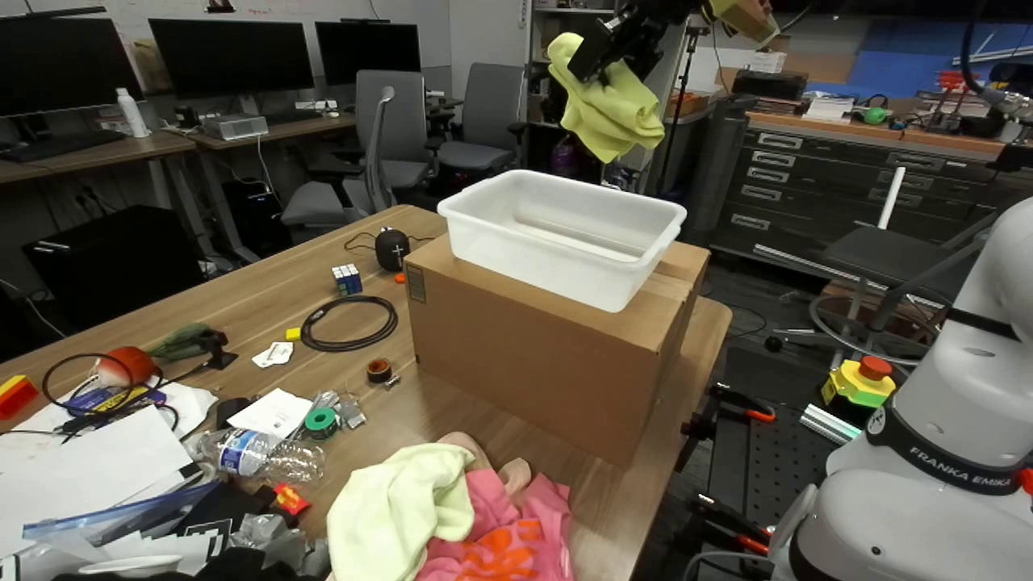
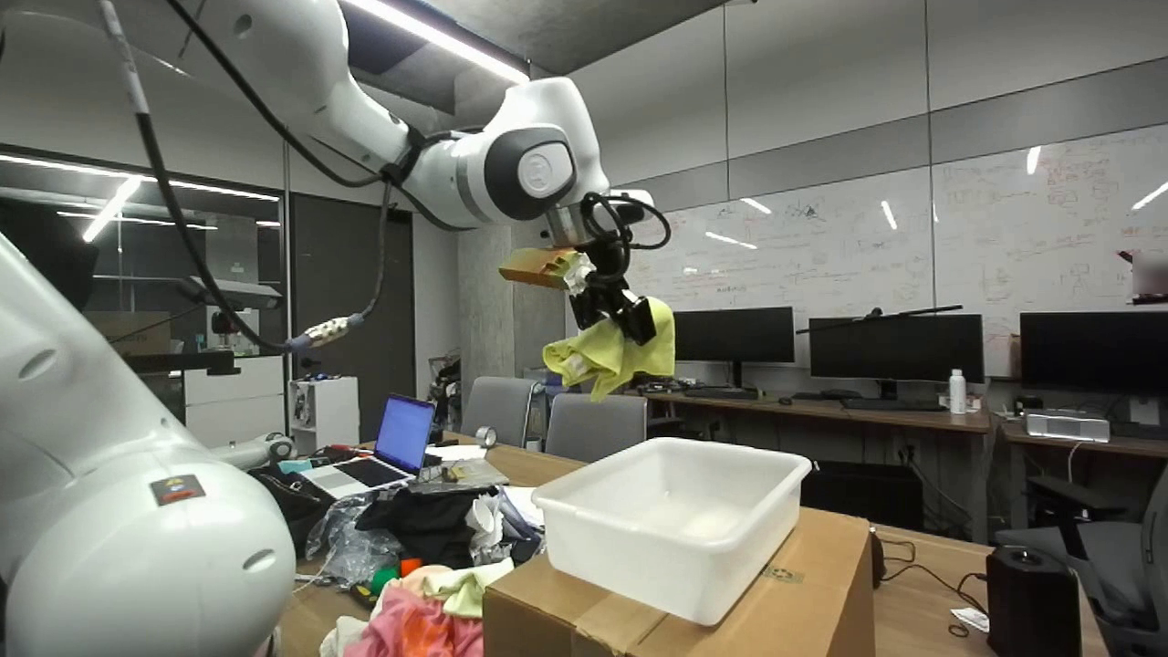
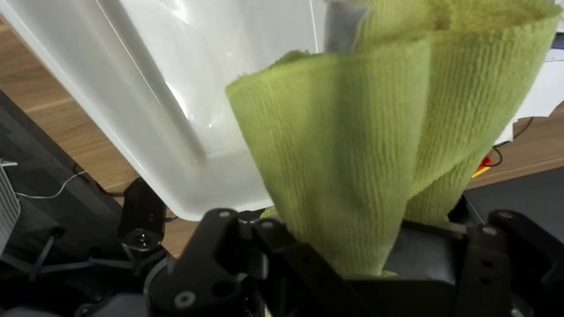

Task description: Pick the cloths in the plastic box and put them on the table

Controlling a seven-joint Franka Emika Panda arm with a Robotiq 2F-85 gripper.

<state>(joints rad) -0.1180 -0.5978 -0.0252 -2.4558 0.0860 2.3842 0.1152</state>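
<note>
My gripper [image 2: 623, 321] is shut on a yellow-green cloth [image 2: 602, 360], which hangs in folds above the plastic box. In the wrist view the ribbed cloth [image 3: 343, 132] covers most of the space in front of the fingers. The white plastic box [image 1: 533, 262] rests on a cardboard box, and its visible floor holds nothing in both exterior views. On the wooden table [image 1: 436, 415], in front of the cardboard, lie a pale yellow cloth [image 1: 403, 508] and a pink-red cloth [image 1: 516, 541] with an orange print. Peach fabric [image 2: 424, 577] shows beside them.
The big cardboard box [image 1: 533, 363] takes up one end of the table. Papers [image 1: 97, 460], a plastic bottle [image 1: 258, 453], a coiled cable [image 1: 351, 323], a puzzle cube [image 1: 347, 279] and a black speaker [image 1: 392, 248] lie around it. An open laptop [image 2: 401, 438] stands farther along.
</note>
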